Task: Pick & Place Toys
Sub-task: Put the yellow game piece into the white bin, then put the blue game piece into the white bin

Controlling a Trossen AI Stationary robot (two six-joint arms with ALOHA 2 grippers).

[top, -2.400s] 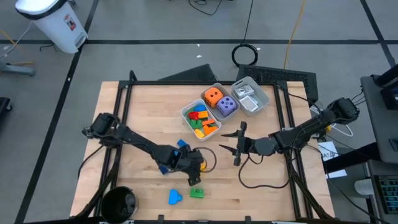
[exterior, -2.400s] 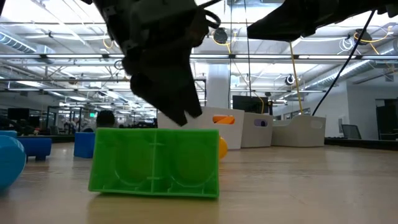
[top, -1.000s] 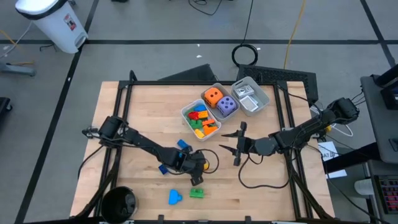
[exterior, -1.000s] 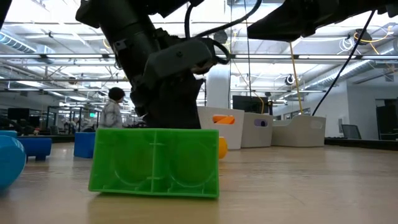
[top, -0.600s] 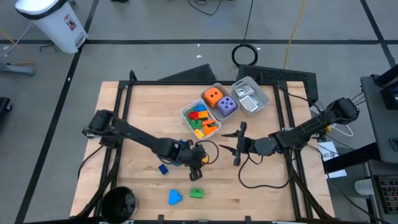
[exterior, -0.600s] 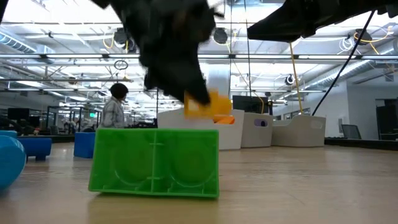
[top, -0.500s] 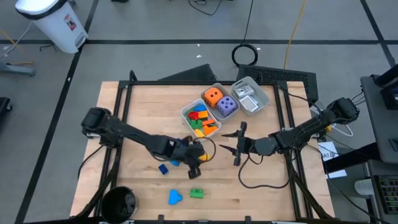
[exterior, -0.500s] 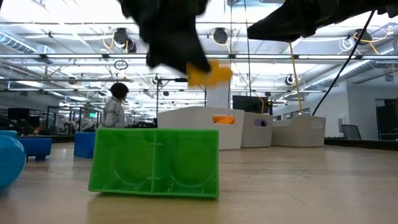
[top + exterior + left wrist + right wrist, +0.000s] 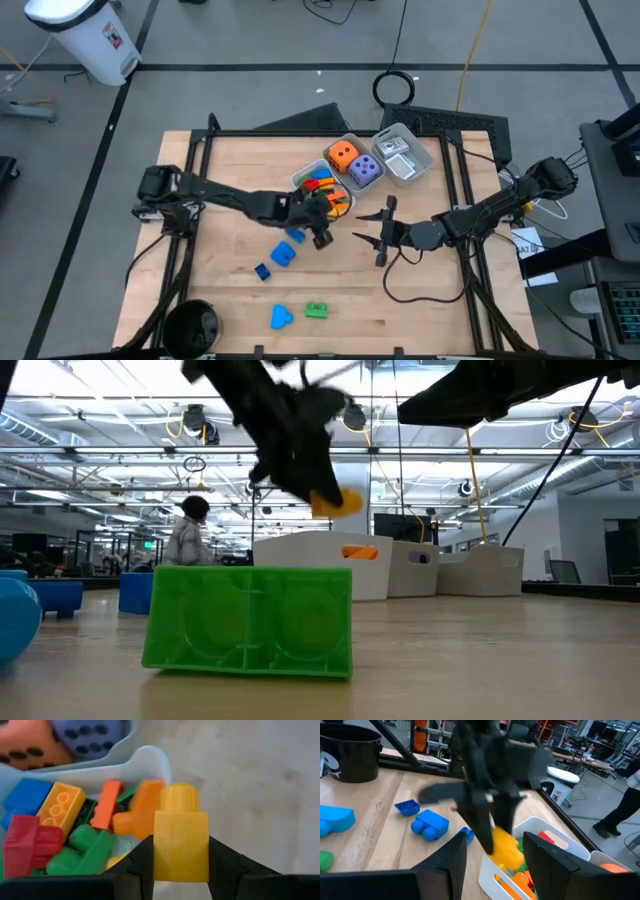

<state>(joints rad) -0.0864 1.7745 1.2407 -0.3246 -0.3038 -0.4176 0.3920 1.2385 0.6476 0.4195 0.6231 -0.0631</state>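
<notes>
One yellow brick (image 9: 180,840) sits clamped in the left claw (image 9: 322,226), raised just at the rim of the white brick tray (image 9: 300,180). The wooden worktop (image 9: 230,180) carries blue bricks (image 9: 284,252) and a green brick (image 9: 316,310) in front of that claw. Right claw (image 9: 380,238) hangs nearby, fingers apart, empty.

Taking the white brick tray (image 9: 300,183) as the landmark: it's already packed with bricks, so little room inside. The left gripper (image 9: 322,237) with its yellow brick (image 9: 180,840) hangs over the tray's near edge and blocks that side. The dice tray (image 9: 352,141) sits touching the far side, no gap there. The right gripper (image 9: 371,231) hovers nearby, toward the table's right side. Loose blue bricks (image 9: 285,251) and a green brick (image 9: 317,310) clutter the wood nearer the front edge; the table's left part holds a black bucket.
</notes>
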